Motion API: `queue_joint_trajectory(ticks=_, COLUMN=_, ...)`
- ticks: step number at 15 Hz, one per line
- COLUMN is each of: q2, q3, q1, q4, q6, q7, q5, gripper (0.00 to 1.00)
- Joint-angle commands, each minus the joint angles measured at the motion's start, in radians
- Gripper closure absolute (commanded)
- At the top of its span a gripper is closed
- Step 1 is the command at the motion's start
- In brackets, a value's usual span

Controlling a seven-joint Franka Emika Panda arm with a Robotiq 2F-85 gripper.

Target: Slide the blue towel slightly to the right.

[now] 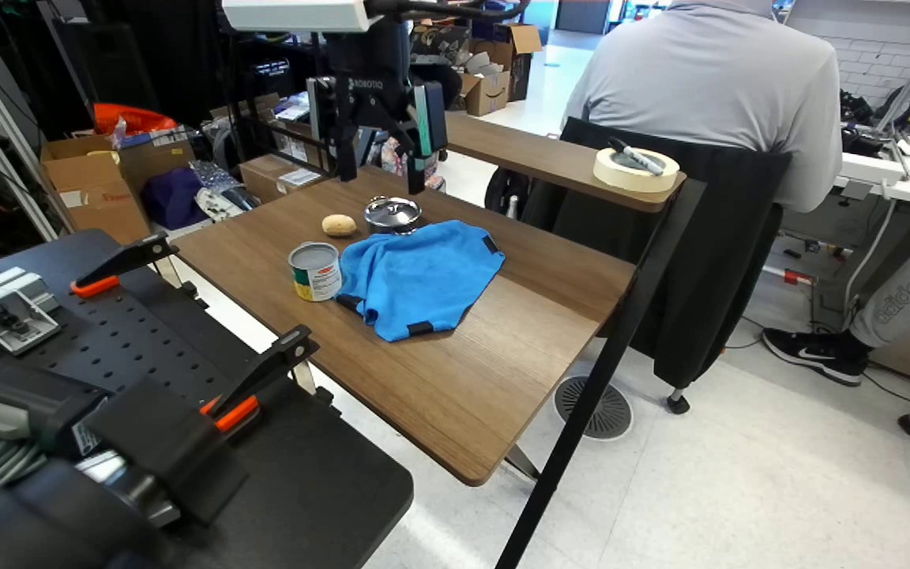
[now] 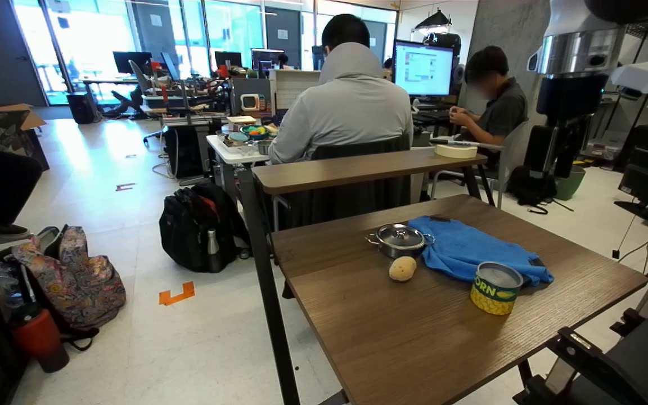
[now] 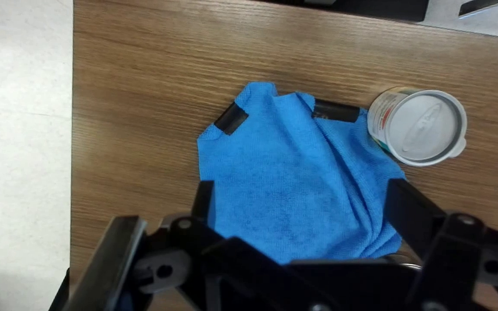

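The blue towel (image 1: 423, 276) lies rumpled on the brown wooden table (image 1: 494, 387), with black patches at its edges. It also shows in an exterior view (image 2: 464, 247) and in the wrist view (image 3: 283, 172). My gripper (image 1: 381, 180) is open and empty, raised above the table. In an exterior view the gripper (image 2: 549, 169) hangs at the upper right. In the wrist view the two fingers of the gripper (image 3: 301, 183) are wide apart, with the towel below and between them. The gripper body hides the towel's near end there.
A can (image 1: 317, 273) stands against the towel's edge; it also shows in the wrist view (image 3: 424, 127). A small lidded metal pot (image 2: 400, 241) touches or nearly touches the towel. A potato (image 2: 403, 269) lies beside the pot. A raised shelf (image 1: 534, 154) holds a tape roll (image 1: 621, 175).
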Motion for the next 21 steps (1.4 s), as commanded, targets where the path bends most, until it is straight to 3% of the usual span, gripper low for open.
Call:
queue_joint_trajectory(ticks=1, q2=0.07, q3=0.008, q1=0.001, q4=0.01, q6=0.076, q7=0.036, q5=-0.022, gripper=0.0)
queue_joint_trajectory(ticks=11, q2=0.293, q3=0.055, q1=0.019, q4=0.12, q6=0.167, q7=0.024, q5=-0.003, gripper=0.0)
queue_joint_trajectory(ticks=21, q2=0.464, q3=0.086, q1=0.019, q4=0.325, q6=0.157, q7=0.03, q5=0.028, gripper=0.0)
